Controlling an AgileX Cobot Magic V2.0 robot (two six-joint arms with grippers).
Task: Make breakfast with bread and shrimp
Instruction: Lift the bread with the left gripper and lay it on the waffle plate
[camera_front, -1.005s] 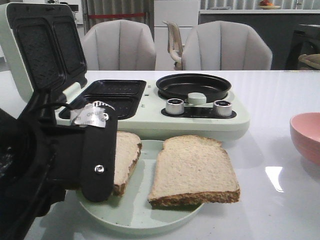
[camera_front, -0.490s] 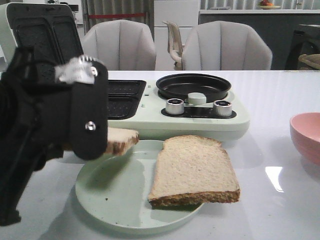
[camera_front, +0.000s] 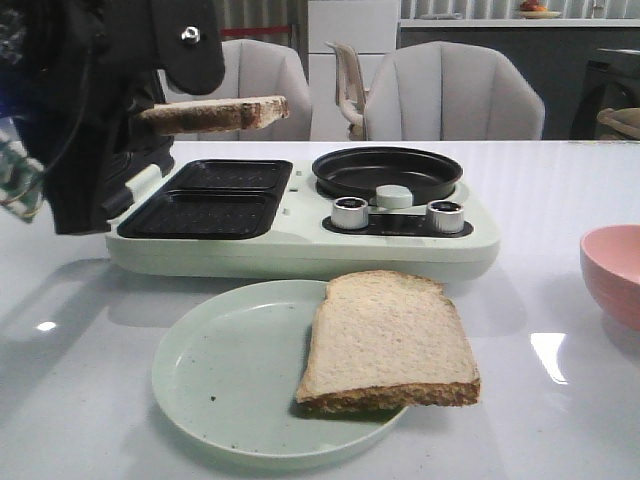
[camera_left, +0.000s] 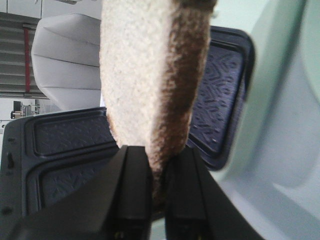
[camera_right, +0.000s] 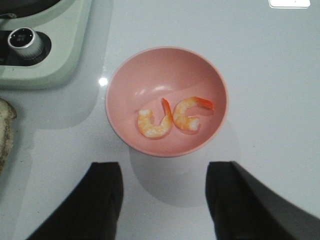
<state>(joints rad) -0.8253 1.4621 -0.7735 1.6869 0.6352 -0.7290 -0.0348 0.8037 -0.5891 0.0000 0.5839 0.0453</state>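
Observation:
My left gripper is shut on one bread slice and holds it flat, high above the open sandwich maker's grill wells. In the left wrist view the fingers pinch the crust edge of the slice. The second slice lies on the pale green plate. Two orange-pink shrimp lie in the pink bowl. My right gripper is open and empty over the table beside the bowl. It does not show in the front view.
The pale green sandwich maker stands behind the plate, lid up at the left, with a black round pan and two metal knobs. The pink bowl sits at the table's right edge. Chairs stand beyond the table.
My left gripper has lifted the bread slice off the plate and carried it up and back, over the sandwich maker. The left half of the plate is now bare.

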